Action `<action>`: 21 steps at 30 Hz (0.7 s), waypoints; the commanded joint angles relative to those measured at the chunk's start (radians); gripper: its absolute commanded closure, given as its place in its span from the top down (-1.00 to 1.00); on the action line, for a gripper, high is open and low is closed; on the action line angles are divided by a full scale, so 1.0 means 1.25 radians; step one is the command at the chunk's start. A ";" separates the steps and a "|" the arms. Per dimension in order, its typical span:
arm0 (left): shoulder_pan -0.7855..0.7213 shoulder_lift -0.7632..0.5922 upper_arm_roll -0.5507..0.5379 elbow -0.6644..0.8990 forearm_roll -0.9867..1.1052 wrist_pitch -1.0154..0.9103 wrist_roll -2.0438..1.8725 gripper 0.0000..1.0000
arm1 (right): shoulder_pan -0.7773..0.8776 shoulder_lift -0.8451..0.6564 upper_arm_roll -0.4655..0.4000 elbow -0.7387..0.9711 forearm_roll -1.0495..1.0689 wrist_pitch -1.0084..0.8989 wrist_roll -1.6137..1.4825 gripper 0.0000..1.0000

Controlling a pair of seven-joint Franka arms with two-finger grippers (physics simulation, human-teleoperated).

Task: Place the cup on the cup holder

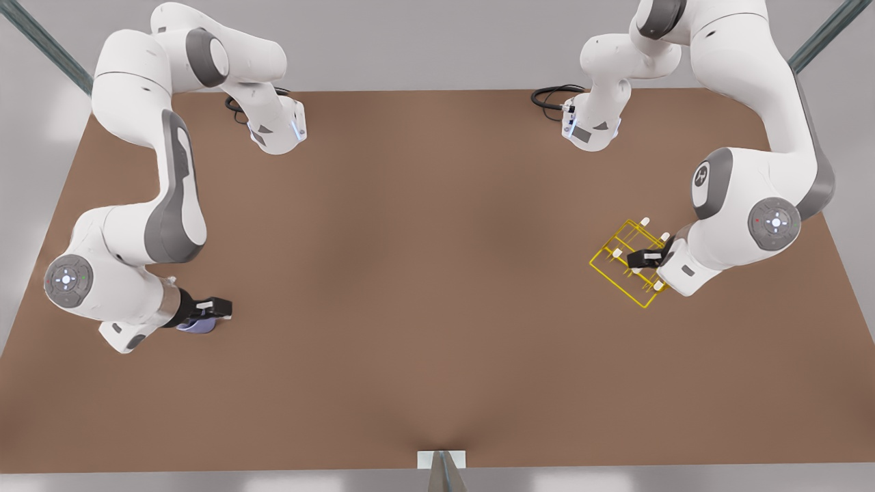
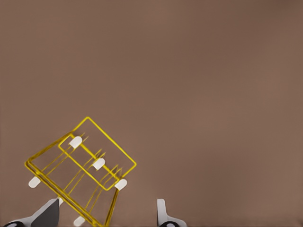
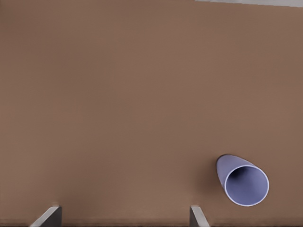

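The cup (image 3: 242, 180) is a lavender-blue tumbler standing upright on the brown table, its open mouth toward the right wrist camera. In the front view the cup (image 1: 197, 326) peeks out from under my right gripper (image 1: 216, 308) at the front view's left. My right gripper (image 3: 124, 217) is open, and the cup lies just outside one fingertip. The cup holder (image 2: 80, 172) is a yellow wire rack with white-capped pegs. At the front view's right, my left gripper (image 1: 642, 258) hovers over the cup holder (image 1: 615, 279). My left gripper (image 2: 106, 215) is open, with one finger over a rack corner.
The brown table (image 1: 424, 273) stretches wide between the two arms. Both arm bases and black cables (image 1: 550, 99) sit at the far edge. A small white bracket (image 1: 441, 459) marks the near edge.
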State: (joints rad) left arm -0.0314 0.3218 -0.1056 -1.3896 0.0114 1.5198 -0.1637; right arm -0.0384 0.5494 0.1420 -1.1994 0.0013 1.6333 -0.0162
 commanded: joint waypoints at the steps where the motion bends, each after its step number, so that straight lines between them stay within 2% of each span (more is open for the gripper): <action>1: -0.001 -0.001 0.000 0.000 -0.001 -0.008 -0.030 1.00 | 0.001 -0.021 0.004 -0.076 -0.005 0.091 0.080 1.00; 3: -0.001 -0.001 0.000 -0.001 -0.001 -0.008 -0.032 1.00 | -0.005 -0.043 0.005 -0.134 -0.007 0.143 0.096 1.00; 6: -0.002 -0.001 0.000 -0.004 -0.001 -0.009 -0.033 1.00 | -0.040 -0.049 0.003 -0.131 -0.032 0.159 0.088 1.00; 11: -0.003 0.004 0.000 -0.004 -0.001 -0.009 -0.043 1.00 | -0.064 -0.008 0.004 -0.143 -0.059 0.292 0.079 1.00; 14: -0.003 0.004 0.000 -0.004 -0.001 -0.009 -0.045 1.00 | -0.088 0.011 0.013 -0.129 -0.062 0.294 0.003 1.00; 15: -0.003 0.004 0.000 -0.004 -0.001 -0.008 -0.045 1.00 | -0.102 0.010 0.023 -0.130 -0.061 0.294 -0.008 1.00; 17: -0.003 0.004 0.000 -0.004 -0.001 -0.008 -0.045 1.00 | -0.205 0.007 0.128 -0.163 -0.089 0.316 -0.019 1.00; 19: -0.003 0.004 0.000 -0.004 0.001 -0.009 -0.045 1.00 | -0.254 0.006 0.180 -0.199 -0.118 0.335 -0.021 1.00; 21: -0.003 0.005 0.000 -0.001 0.003 -0.008 -0.043 1.00 | -0.265 0.000 0.198 -0.238 -0.129 0.357 -0.023 1.00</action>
State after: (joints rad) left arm -0.0339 0.3287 -0.1061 -1.3928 0.0120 1.5094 -0.1989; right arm -0.3605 0.5534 0.3791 -1.4836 -0.1324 2.0149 0.0065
